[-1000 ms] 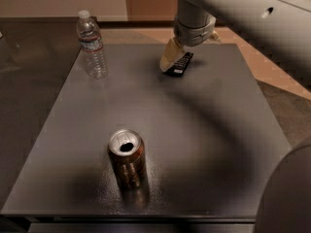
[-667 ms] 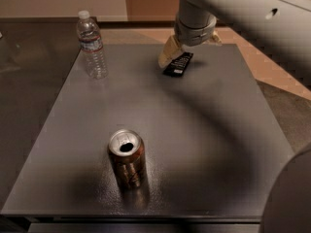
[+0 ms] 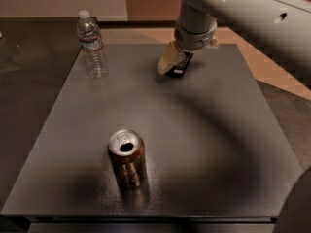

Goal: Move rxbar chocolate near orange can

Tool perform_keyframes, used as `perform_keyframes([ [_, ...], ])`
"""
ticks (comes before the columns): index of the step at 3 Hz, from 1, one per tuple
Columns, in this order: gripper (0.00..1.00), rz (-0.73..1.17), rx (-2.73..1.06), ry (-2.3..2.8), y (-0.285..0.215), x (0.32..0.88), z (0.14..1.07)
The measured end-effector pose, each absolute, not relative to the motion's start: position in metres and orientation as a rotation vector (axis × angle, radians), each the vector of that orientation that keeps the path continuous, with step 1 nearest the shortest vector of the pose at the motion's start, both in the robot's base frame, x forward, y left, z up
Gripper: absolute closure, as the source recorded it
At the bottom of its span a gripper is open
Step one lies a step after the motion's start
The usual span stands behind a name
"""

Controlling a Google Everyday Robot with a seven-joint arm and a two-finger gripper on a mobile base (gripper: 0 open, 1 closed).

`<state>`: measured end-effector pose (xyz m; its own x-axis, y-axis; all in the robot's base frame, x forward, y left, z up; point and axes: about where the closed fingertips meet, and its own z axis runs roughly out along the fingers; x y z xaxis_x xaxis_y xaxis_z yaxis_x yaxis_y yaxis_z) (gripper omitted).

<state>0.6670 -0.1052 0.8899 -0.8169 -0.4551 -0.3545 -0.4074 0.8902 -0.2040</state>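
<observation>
The rxbar chocolate (image 3: pixel 181 65), a small black wrapped bar with white lettering, is at the far middle of the grey table (image 3: pixel 204 144). My gripper (image 3: pixel 171 66) reaches down from the arm at the top right and is open at the bar's left side, with the bar lying on the tabletop. One tan finger (image 3: pixel 166 59) shows on the bar's left. The orange can (image 3: pixel 127 158) stands upright near the front left of the table, with its silver top and open tab hole showing. It is far from the bar.
A clear plastic water bottle (image 3: pixel 92 44) with a white cap stands at the table's far left corner. The robot's large grey arm (image 3: pixel 243 8) spans the top right. The floor drops away beyond the table's right edge (image 3: pixel 272 120).
The gripper and the bar have stayed almost in place. The can and the bottle have not moved.
</observation>
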Motion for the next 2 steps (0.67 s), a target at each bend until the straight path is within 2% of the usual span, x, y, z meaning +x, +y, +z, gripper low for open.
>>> perform_keyframes([
  [2,0.0,-0.17,-0.558,2.678,-0.1013,0.6781,0.8757],
])
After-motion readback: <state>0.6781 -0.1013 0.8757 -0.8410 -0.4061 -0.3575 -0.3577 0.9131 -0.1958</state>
